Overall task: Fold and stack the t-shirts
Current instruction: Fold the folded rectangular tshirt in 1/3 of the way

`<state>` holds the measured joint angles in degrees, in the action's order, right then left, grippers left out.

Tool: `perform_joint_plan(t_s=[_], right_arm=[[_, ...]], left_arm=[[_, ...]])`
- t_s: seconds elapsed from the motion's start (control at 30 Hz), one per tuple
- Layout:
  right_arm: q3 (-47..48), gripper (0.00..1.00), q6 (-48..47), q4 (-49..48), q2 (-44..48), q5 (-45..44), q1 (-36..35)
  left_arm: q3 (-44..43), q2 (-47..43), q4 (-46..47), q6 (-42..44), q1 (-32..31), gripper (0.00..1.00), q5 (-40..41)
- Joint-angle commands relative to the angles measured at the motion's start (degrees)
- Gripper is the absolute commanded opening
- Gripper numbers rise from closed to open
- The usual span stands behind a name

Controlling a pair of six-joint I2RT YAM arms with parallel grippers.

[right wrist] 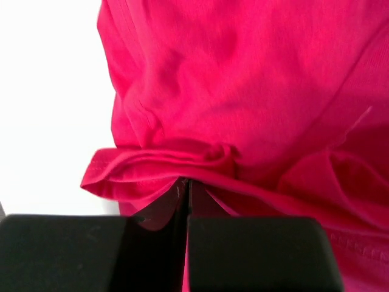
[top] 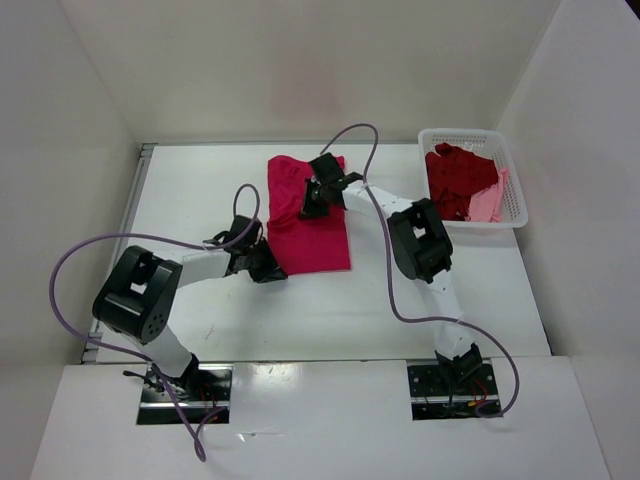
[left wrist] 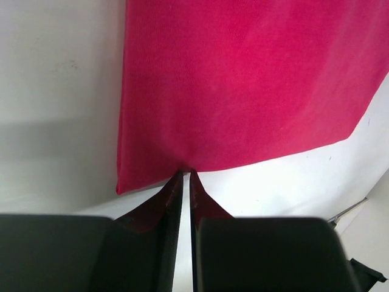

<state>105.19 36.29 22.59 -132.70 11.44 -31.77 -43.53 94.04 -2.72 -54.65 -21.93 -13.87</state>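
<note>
The crimson-magenta t-shirt (top: 318, 232) lies on the white table, flat at its near part and bunched at its far end. My left gripper (top: 273, 270) is at the shirt's near left corner. In the left wrist view its tips (left wrist: 186, 174) are pinched on the hem of the shirt (left wrist: 243, 85), with only a thin slit between the fingers. My right gripper (top: 309, 206) is over the bunched far part. In the right wrist view it (right wrist: 187, 181) is shut on a rolled fold of the shirt (right wrist: 231, 91). The darker red shirt (top: 457, 178) and the light pink shirt (top: 489, 206) lie in the basket.
The white perforated basket (top: 517, 190) stands at the far right of the table. White walls close in the table at the back and on both sides. Purple cables loop over both arms.
</note>
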Motion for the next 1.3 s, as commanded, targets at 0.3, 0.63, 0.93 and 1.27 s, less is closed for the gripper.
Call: perform_joint_plan(t_s=[0.3, 0.63, 0.93, 1.27], right_arm=[[13.50, 0.00, -0.70, 3.97, 0.32, -0.46, 3.82], [-4.73, 0.01, -0.18, -2.19, 9.40, 3.40, -2.15], [-3.59, 0.01, -0.17, -2.20, 3.69, 6.84, -4.71], [6.68, 0.01, -0.17, -0.18, -4.92, 4.99, -5.32]], left_arm=[[-1.55, -10.98, -7.55, 2.09, 0.14, 0.24, 5.08], [-0.94, -6.60, -1.25, 0.51, 1.19, 0.24, 3.50], [-2.61, 0.00, 1.31, 0.51, 1.19, 0.24, 4.20], [-0.51, 0.71, 0.27, 1.03, 1.19, 0.24, 4.72]])
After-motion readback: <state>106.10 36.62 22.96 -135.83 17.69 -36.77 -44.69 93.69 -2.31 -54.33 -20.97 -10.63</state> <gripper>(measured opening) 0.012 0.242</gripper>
